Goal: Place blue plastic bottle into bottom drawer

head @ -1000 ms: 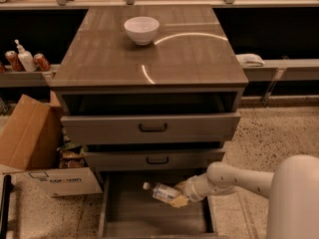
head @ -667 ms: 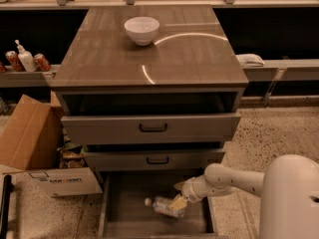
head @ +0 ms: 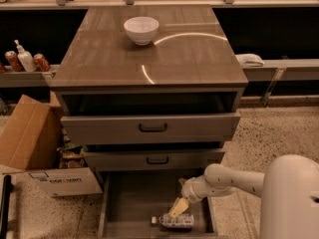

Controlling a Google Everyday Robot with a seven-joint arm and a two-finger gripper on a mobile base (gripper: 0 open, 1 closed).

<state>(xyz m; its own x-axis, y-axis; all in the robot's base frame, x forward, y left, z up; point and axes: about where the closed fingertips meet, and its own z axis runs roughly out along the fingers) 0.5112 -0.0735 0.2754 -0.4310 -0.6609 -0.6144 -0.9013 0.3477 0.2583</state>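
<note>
The gripper [head: 178, 207], low over the bottle [head: 174, 221] lying sideways near the front of the bottom drawer [head: 129, 203], is fully open; lift straight up without nudging it.

A single view looks from above and in front of the grey three-drawer cabinet with the brown top [head: 189, 59], facing it squarely and tilted steeply down; it stands fairly near, the cabinet filling the middle; the robot's white rounded arm [head: 234, 178] enters from the lower right corner; the gripper [head: 177, 208] sits low at centre, over the wide shallow grey bottom drawer [head: 107, 203], just above the clear blue-labelled plastic bottle [head: 175, 221].
</note>
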